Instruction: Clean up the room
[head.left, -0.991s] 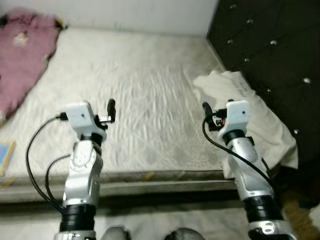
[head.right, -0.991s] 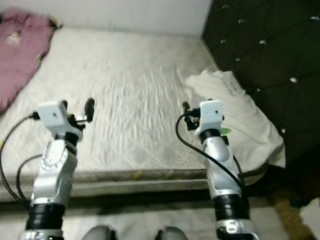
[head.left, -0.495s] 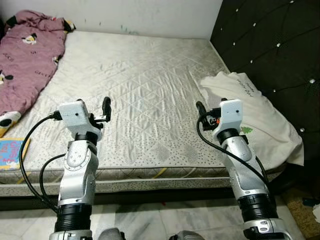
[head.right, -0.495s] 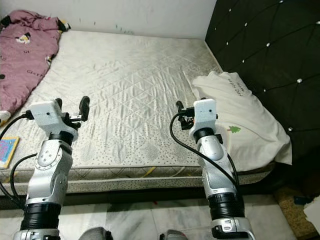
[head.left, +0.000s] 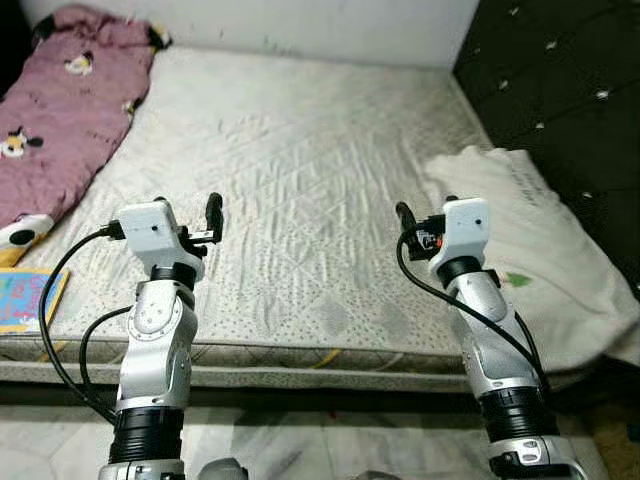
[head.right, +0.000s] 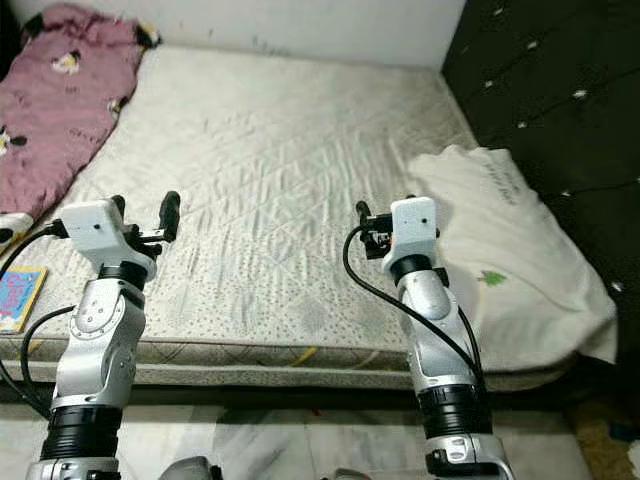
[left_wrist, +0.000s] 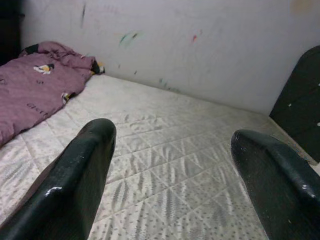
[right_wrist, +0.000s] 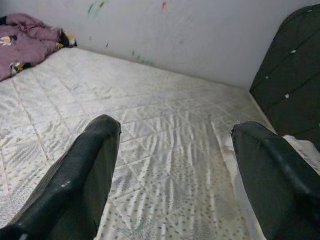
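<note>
Two grippers, left (left_wrist: 170, 175) and right (right_wrist: 172, 175), both with fingers apart, holding nothing, raised over mattress (head.left: 300, 190) near edge. Pink blanket (head.left: 70, 110) at far left; white pillow (head.left: 540, 250) right, by headboard (head.left: 560, 90); book (head.left: 25, 298) at left edge.

Two silver robot arms rise from the lower edge of the head view, in front of the mattress (head.left: 300, 200). Each arm is a rounded, glossy metal column with a ribbed black collar near its base and a second black ring under the wrist. A white, boxy wrist module tops each arm. Black cables loop from each module down along the arm. The left gripper (head.left: 212, 212) and right gripper (head.left: 404, 216) each carry long, smooth, glossy black fingers (left_wrist: 75, 185) with rounded tips. A small red detail marks the right module.
</note>
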